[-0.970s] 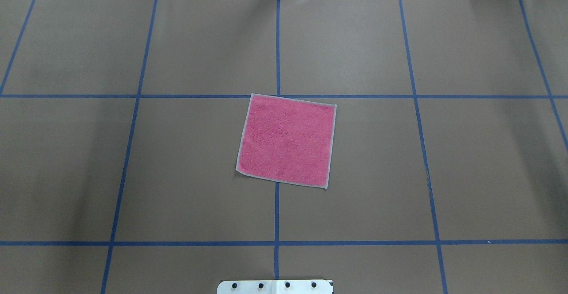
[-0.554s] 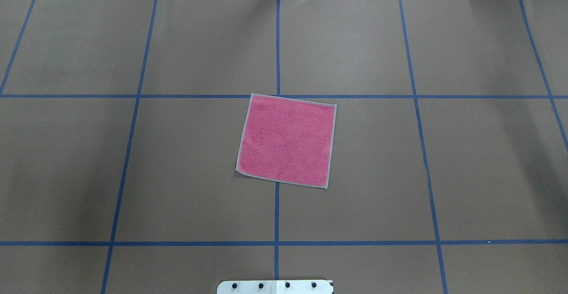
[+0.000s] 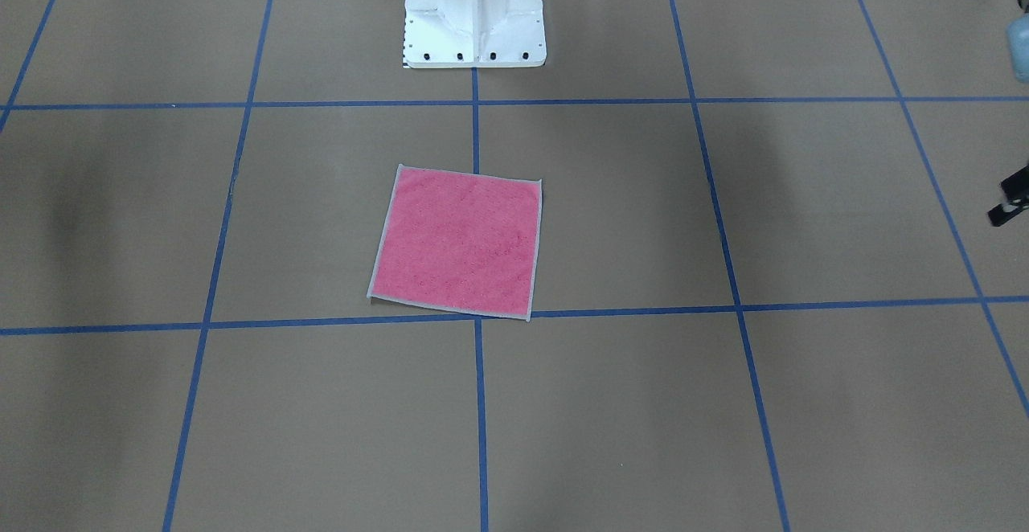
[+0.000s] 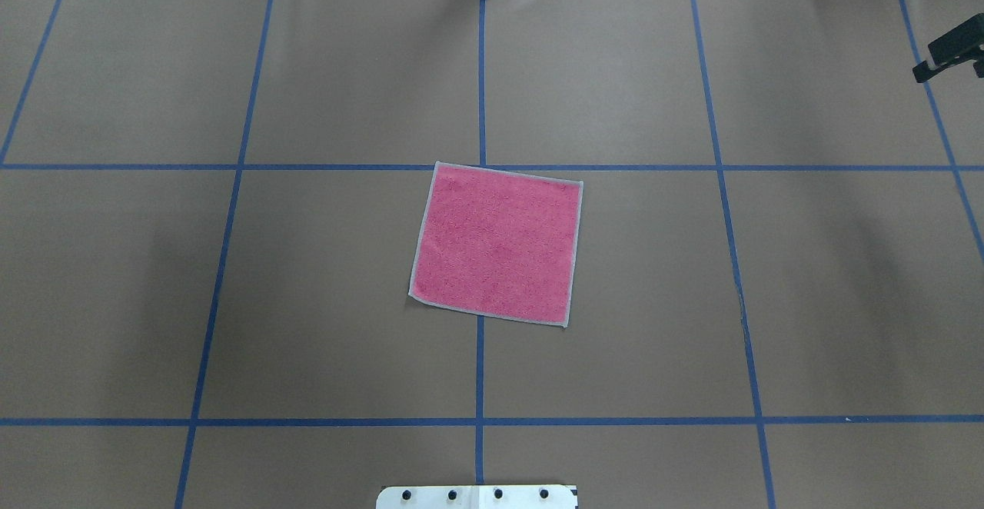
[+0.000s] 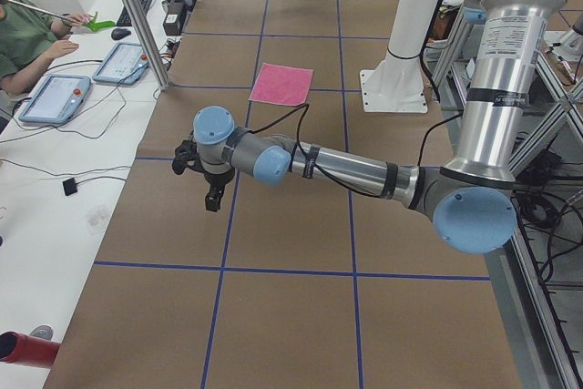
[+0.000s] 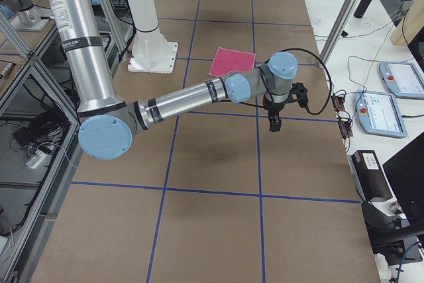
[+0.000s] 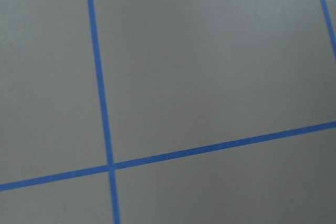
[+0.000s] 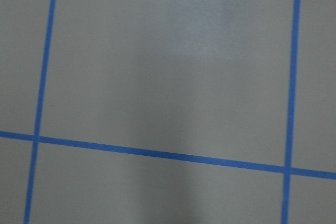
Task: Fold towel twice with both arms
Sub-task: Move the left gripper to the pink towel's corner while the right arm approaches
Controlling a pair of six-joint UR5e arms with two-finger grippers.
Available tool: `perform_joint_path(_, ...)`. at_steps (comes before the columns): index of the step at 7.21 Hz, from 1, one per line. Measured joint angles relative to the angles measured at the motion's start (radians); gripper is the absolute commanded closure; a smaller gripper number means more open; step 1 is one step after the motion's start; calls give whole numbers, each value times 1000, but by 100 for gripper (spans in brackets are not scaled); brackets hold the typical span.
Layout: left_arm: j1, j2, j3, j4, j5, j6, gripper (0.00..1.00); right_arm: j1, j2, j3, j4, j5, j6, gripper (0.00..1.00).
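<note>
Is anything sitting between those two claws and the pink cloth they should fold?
Nothing visible. The towel lies flat mid-table; only bare brown table with blue tape lines separates it from the left gripper and the right gripper, both off toward the table's ends.

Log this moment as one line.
towel: flat, unfolded, pink face up | left pincer: hovering, apart from towel, open | right pincer: hovering, apart from towel, open

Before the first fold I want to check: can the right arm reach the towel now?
Probably yes: the towel lies flat, uncovered, and nothing stands between it and the right gripper.
</note>
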Motion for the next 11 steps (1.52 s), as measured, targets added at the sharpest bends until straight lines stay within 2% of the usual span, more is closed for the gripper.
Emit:
perform_joint_path(2,188,-83,4,-143,3,-357,0,-53,27,34,6,25,93,0)
perform_joint_path(4,341,-153,8,-212,23,-617,0,-108,46,49,17,49,211,0)
perform_joint_path(5,414,-200,4,-218,72,-767,0,-129,37,51,59,52,236,0)
perform_joint_path(7,586,-305,6,-219,228,-1030,0,-160,3,54,181,55,301,0)
perform_joint_path(9,706,-369,21,-218,325,-1154,0,-213,9,57,217,50,447,0)
perform_joint_path(11,780,-380,31,-220,381,-1194,1,-269,47,58,223,35,554,0)
